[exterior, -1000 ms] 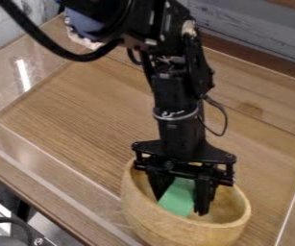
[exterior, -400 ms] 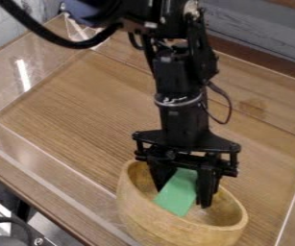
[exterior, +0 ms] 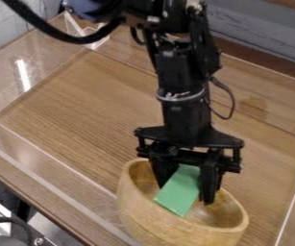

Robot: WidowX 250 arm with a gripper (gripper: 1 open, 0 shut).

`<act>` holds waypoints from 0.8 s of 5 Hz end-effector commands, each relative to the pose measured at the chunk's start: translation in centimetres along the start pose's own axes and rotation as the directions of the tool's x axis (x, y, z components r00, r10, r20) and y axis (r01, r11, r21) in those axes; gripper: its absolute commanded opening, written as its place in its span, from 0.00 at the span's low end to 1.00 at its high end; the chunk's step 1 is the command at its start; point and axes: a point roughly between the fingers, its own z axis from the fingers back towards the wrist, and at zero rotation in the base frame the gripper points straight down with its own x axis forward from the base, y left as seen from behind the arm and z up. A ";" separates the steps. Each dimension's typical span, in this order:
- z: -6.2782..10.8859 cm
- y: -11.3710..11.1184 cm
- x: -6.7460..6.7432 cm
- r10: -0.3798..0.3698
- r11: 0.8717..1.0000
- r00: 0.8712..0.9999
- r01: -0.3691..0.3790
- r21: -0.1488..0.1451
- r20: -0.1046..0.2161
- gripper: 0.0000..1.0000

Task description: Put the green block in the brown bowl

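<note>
The brown bowl (exterior: 139, 223) stands at the near edge of the wooden table, light wood with a thick rim. My gripper (exterior: 185, 198) points steeply down into it from a black arm. The green block (exterior: 177, 197) sits tilted between the two black fingers (exterior: 211, 188), inside the bowl's rim and above its floor. The jaws stand narrow, pressed against the block's sides. The block's upper end is hidden behind the gripper body, and I cannot tell whether its lower end touches the bowl.
A wood-grain tabletop (exterior: 73, 106) stretches left and behind the bowl. Clear plastic walls (exterior: 21, 72) run along the left and near sides. A pale panelled wall (exterior: 272, 29) rises behind. Black cables loop off the arm (exterior: 176, 67) at the top.
Hardly anything differs: the gripper with the green block sits a touch higher over the bowl, and the jaws keep the same width.
</note>
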 end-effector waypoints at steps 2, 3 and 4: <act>2.0 -1.2 0.3 -0.031 0.999 0.998 0.033 -0.030 0.055 0.00; 2.1 -1.5 0.3 -0.035 0.999 0.998 0.037 -0.034 0.055 0.00; 2.2 -1.7 0.2 -0.036 0.998 0.998 0.038 -0.040 0.054 0.00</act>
